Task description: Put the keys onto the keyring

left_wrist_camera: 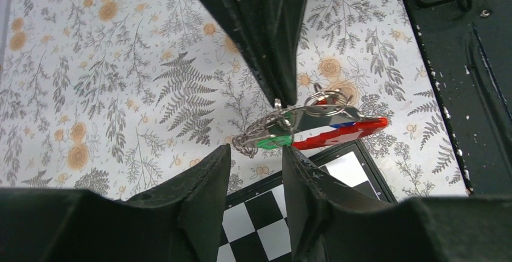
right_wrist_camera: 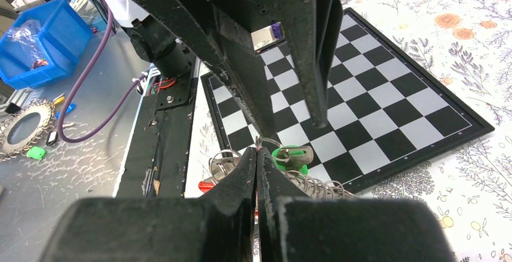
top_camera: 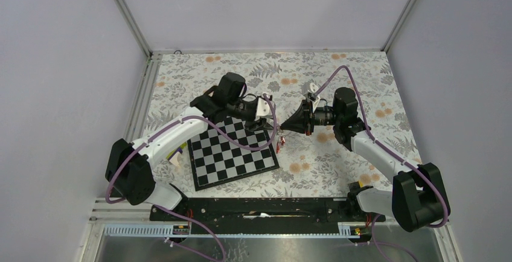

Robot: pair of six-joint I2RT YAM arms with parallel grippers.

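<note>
**user1:** Wondering where the keys [left_wrist_camera: 275,141] are sitting rn?

**user2:** they're bunching mid-frame in the left wrist view with the red keyring [left_wrist_camera: 344,133], right at the chessboard [left_wrist_camera: 356,171] corner. right gripper [right_wrist_camera: 257,153] is pinching them tight, left gripper [left_wrist_camera: 256,156] is hovering half-open just beside, gripping nothing.

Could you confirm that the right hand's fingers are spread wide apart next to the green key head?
Not quite: the right hand is shut, its fingers pressed together, as the right wrist view shows; it is indeed next to the green key head.
</note>
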